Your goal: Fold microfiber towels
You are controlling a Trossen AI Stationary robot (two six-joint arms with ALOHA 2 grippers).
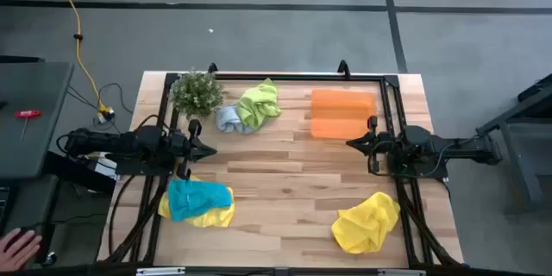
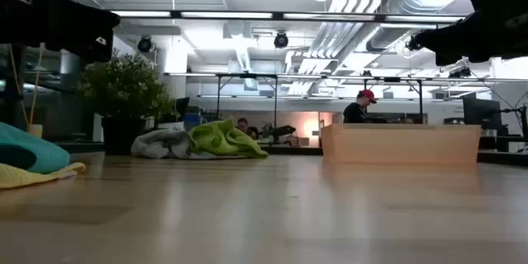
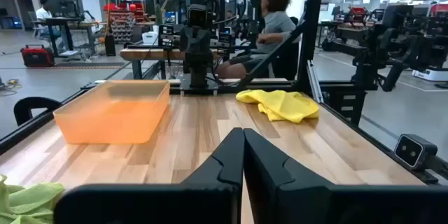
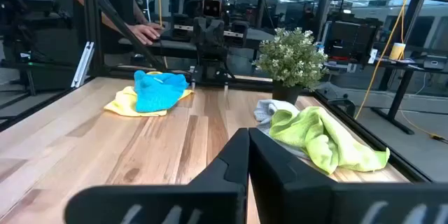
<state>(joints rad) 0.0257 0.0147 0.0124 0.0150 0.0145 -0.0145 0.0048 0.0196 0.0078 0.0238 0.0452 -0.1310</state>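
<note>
Waiting at start, nothing folded; left gripper [image 1: 210, 148] and right gripper [image 1: 352, 143] both closed, empty; towels lying crumpled: teal [image 1: 198, 197] near-left, yellow [image 1: 366, 222] near-right, green [image 1: 260, 102] far; needing opening, then reaching nearest towel.

A: Bare wood fills the middle of the table [image 1: 285, 181], an open lane between the left gripper [image 1: 210, 149] at nine o'clock and the right gripper [image 1: 352, 143] at three, both closed and empty.

B: And the far edge?

A: Crowded. The plant [image 1: 197, 92] stands at eleven, the grey towel [image 1: 228, 118] and green towel [image 1: 260, 103] touch just beside it, and the tray [image 1: 341, 113] sits at one.

B: The near edge?

A: The teal towel [image 1: 198, 197] lies on a yellow towel [image 1: 213, 216] at seven; another yellow towel [image 1: 366, 222] sits at five, with clear boards between them.
</note>
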